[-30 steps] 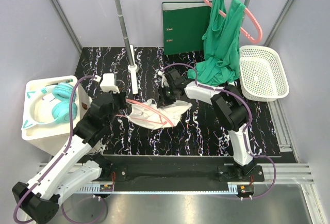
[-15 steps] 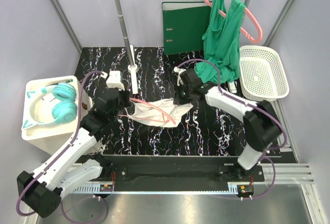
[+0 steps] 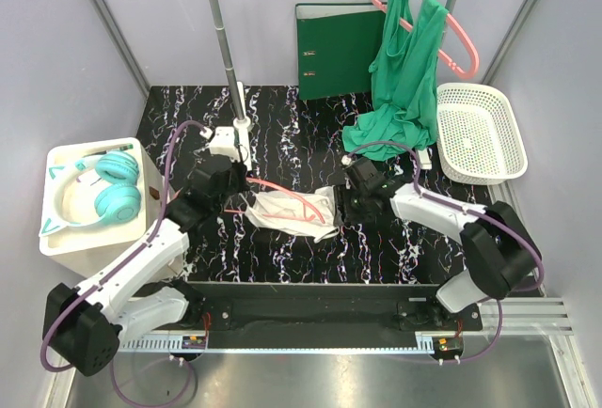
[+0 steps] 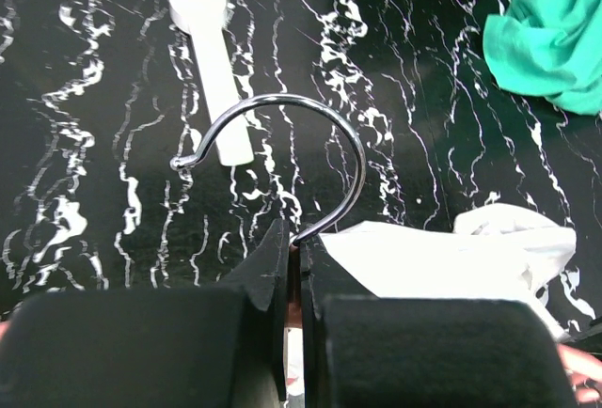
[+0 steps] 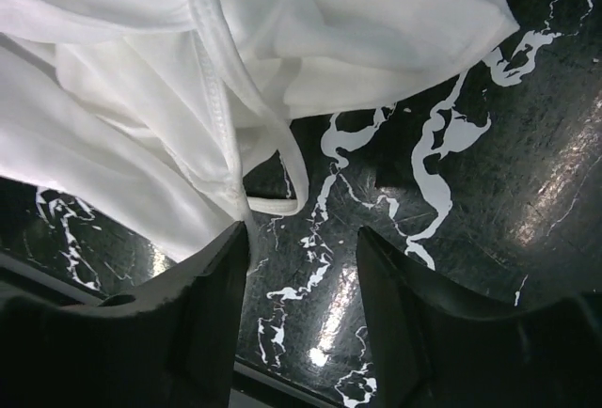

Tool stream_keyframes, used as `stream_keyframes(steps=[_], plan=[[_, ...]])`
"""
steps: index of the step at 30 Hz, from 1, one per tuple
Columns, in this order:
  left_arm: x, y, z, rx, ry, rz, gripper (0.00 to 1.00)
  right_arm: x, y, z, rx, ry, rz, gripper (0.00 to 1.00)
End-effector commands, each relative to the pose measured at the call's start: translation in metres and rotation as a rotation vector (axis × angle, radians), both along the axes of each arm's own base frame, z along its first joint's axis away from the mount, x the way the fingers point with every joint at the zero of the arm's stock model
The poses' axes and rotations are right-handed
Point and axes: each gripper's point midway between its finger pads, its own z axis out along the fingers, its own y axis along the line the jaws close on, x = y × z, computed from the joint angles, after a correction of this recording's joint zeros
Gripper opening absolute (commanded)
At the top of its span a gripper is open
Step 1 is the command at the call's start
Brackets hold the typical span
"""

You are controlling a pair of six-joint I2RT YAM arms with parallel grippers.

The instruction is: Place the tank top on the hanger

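Note:
The white tank top (image 3: 293,212) lies crumpled on the black marbled table (image 3: 282,135) between the two arms. The thin light-pink hanger (image 3: 282,190) lies across and partly inside it. My left gripper (image 3: 233,182) is shut on the hanger's neck, just below its grey metal hook (image 4: 361,164); the left wrist view shows the jaws (image 4: 297,241) pinched together and white cloth (image 4: 451,248) to their right. My right gripper (image 3: 350,205) is open and empty, low over the table at the tank top's right edge. Its wrist view shows the cloth (image 5: 188,51) and a strap loop (image 5: 282,203) just ahead of the gripper (image 5: 303,239).
A clothes rack pole with a white foot (image 3: 243,128) stands just behind my left gripper. A green binder (image 3: 339,46) leans on the back wall. A salmon-pink hanger with green cloth (image 3: 406,70) hangs at back right, above a white basket (image 3: 480,131). A white box with teal headphones (image 3: 94,192) sits at the left.
My left gripper has moved a little lower with the hanger. My right gripper has moved right and nearer, from over the tank top to its right edge. The cloth lies flatter.

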Motion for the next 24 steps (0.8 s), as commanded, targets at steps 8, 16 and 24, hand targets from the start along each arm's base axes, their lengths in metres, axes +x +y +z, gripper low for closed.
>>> stream_keyframes(steps=[8,16,24], plan=[[0.009,-0.013,0.013,-0.079,-0.058,-0.022,0.00,-0.003,0.005,0.002,0.066,-0.028,-0.068,0.49],[0.013,0.009,0.007,0.037,-0.046,0.059,0.00,-0.016,0.001,0.043,0.224,-0.089,-0.128,0.71],[0.005,0.014,0.002,0.023,-0.042,0.069,0.00,0.005,0.018,0.106,0.438,-0.235,-0.184,0.84]])
